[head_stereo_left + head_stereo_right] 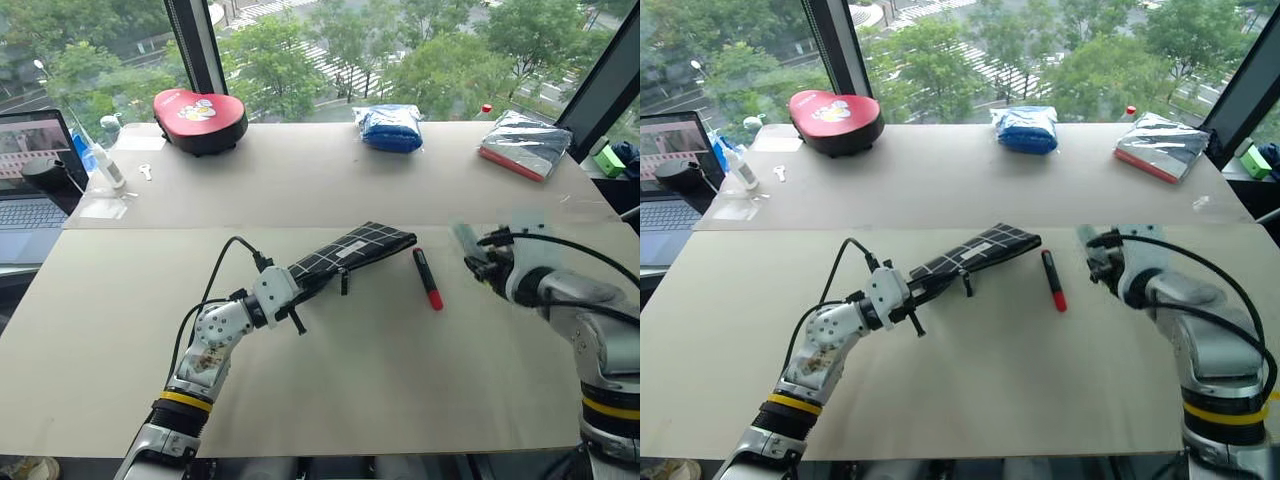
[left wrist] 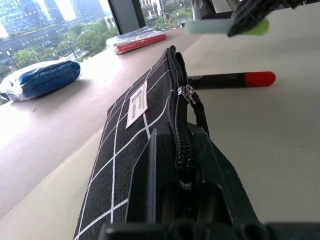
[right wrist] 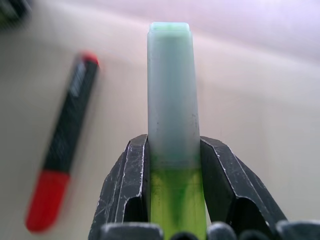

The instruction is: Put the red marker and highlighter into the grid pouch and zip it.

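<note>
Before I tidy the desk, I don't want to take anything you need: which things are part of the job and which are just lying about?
In use:
- grid pouch, held by left fingers
- highlighter, held by right fingers
- red marker, on the table

Lying about:
- red case
- blue bag
- silver packet
- laptop

A pale wooden table [image 1: 330, 370] is carrying everything, with a second table top [image 1: 300, 180] butting against it at twelve o'clock. The red marker [image 1: 427, 278] is lying flat near the centre of the near table, just at three o'clock of the grid pouch [image 1: 355, 248]. On the far top, a red rounded case [image 1: 200, 120] is sitting at eleven o'clock, a blue bag [image 1: 389, 127] at twelve, a clear packet with a red edge [image 1: 523, 145] at one, and a laptop [image 1: 30, 185] is standing at nine o'clock.
</note>
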